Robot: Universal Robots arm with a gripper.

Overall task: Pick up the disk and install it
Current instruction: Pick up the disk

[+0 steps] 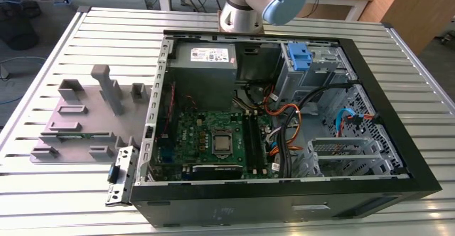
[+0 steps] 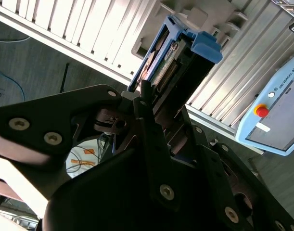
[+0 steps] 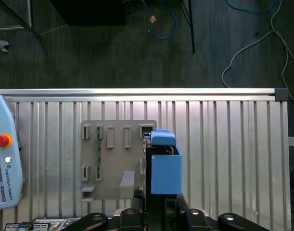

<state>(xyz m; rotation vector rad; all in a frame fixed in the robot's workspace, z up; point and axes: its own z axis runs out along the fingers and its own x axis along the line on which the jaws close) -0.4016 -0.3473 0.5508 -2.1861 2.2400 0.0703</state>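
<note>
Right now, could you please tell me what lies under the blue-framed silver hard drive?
A grey slotted fixture plate on the ribbed aluminium table. The blue-framed silver hard drive hides the plate's edge directly beneath it.

The gripper (image 2: 159, 108) clamps the disk (image 2: 178, 62) between its black fingers (image 2: 147, 115). The disk is seen edge-on, with its blue carrier frame (image 2: 204, 45) around it. Behind it is the ribbed metal table (image 2: 89, 29), which carries a grey fixture plate (image 2: 204, 12). A teach pendant (image 2: 276, 115) with a red button (image 2: 261, 111) lies at the table's edge.
</note>
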